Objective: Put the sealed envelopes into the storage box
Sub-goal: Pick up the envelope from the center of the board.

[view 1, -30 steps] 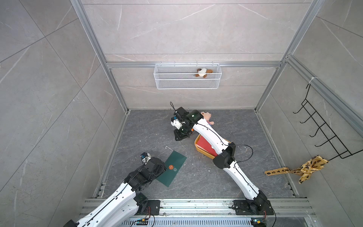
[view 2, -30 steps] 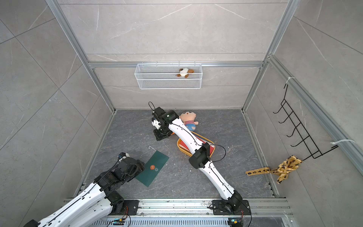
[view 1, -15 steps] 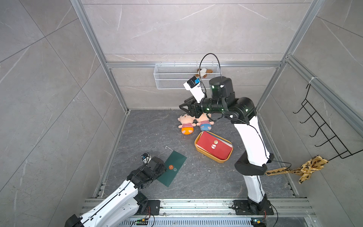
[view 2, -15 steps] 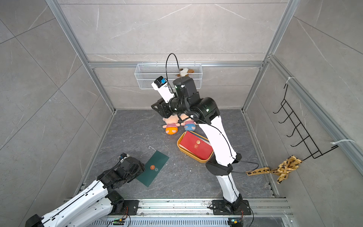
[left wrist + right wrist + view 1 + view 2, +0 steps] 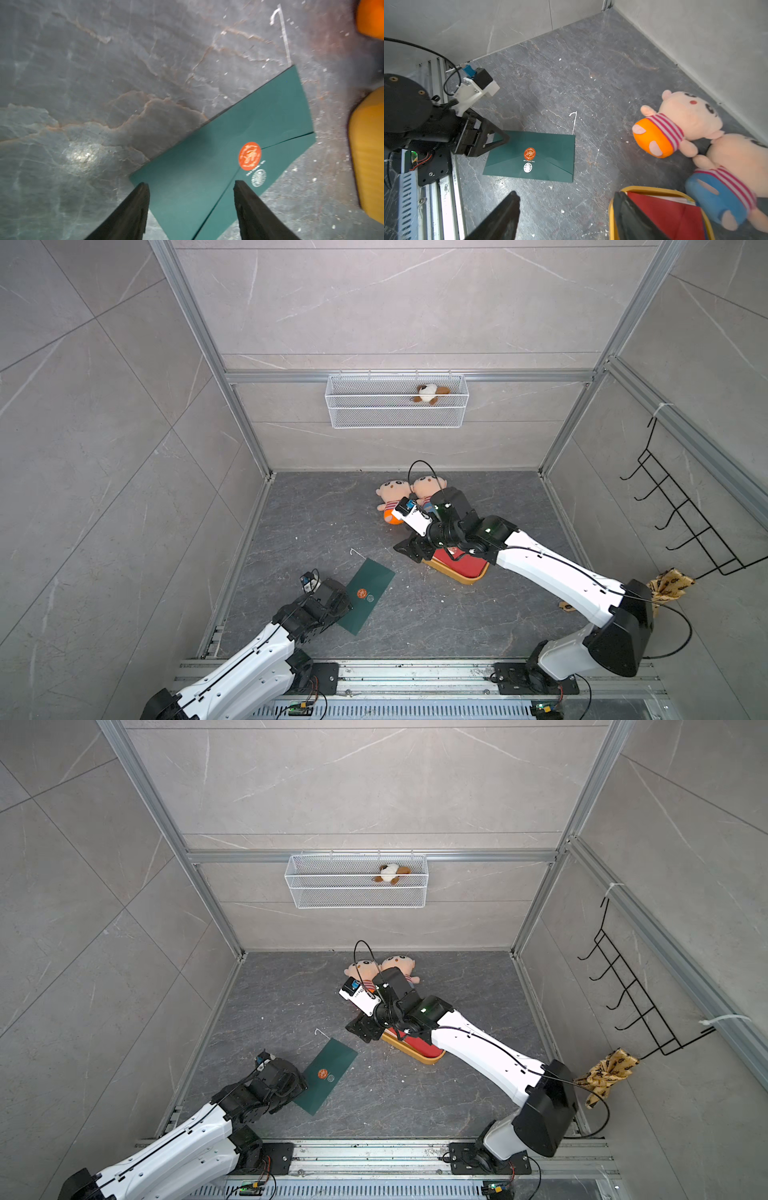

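Left pincer (image 5: 190, 182) is hovering, jaws apart, over the near corner of the green envelope (image 5: 368, 595), which is lying flat on the surface (image 5: 419, 614). Right pincer (image 5: 565, 192) is gaping apart high above the storage box (image 5: 654, 188) rim, with the red envelope (image 5: 675, 216) lying inside. Plush dolls (image 5: 675, 122) are crowding the box's far edge, and open surface is stretching between the green envelope and the box.

Robot test cell in a lab.
Aluminium framing (image 5: 409, 376) edges grey stone-look panels (image 5: 395, 302); the white left arm (image 5: 249, 664) and right arm (image 5: 552, 572) are bolted to a front metal rail (image 5: 415, 670).
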`<state>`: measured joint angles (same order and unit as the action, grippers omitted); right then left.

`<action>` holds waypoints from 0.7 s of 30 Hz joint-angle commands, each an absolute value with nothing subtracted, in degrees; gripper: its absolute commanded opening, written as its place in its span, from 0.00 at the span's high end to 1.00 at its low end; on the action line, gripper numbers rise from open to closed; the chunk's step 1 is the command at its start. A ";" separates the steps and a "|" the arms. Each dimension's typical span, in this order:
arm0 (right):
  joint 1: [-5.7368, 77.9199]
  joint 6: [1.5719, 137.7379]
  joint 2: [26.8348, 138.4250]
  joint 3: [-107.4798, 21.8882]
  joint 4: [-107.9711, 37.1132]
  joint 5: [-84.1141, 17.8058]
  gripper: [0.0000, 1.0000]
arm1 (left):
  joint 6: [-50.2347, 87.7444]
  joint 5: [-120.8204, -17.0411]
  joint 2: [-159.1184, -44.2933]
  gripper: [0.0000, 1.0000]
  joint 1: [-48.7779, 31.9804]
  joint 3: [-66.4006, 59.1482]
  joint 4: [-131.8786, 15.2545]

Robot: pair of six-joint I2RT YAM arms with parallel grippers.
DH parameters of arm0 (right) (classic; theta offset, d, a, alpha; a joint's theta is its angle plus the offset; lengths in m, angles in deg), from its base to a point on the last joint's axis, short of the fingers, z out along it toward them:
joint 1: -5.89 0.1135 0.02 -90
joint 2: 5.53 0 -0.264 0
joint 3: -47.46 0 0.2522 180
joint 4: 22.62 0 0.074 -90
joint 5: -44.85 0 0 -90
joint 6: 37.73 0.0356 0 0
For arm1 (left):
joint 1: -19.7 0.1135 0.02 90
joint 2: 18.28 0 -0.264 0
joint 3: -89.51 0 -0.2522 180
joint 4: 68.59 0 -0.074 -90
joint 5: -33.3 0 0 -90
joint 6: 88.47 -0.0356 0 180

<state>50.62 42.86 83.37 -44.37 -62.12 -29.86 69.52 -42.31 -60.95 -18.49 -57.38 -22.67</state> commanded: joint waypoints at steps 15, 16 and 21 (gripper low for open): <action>51.07 57.17 121.14 -67.34 -74.07 -29.47 0.35 | 75.73 -43.06 -57.30 0.32 -18.84 -61.48 -21.70; 51.12 57.15 122.26 -68.32 -74.54 -29.14 0.35 | 75.72 -43.25 -57.83 0.32 -18.94 -61.42 -21.70; 51.37 58.50 126.60 -70.41 -76.46 -26.92 0.37 | 76.14 -43.91 -58.99 0.32 -19.88 -61.66 -21.52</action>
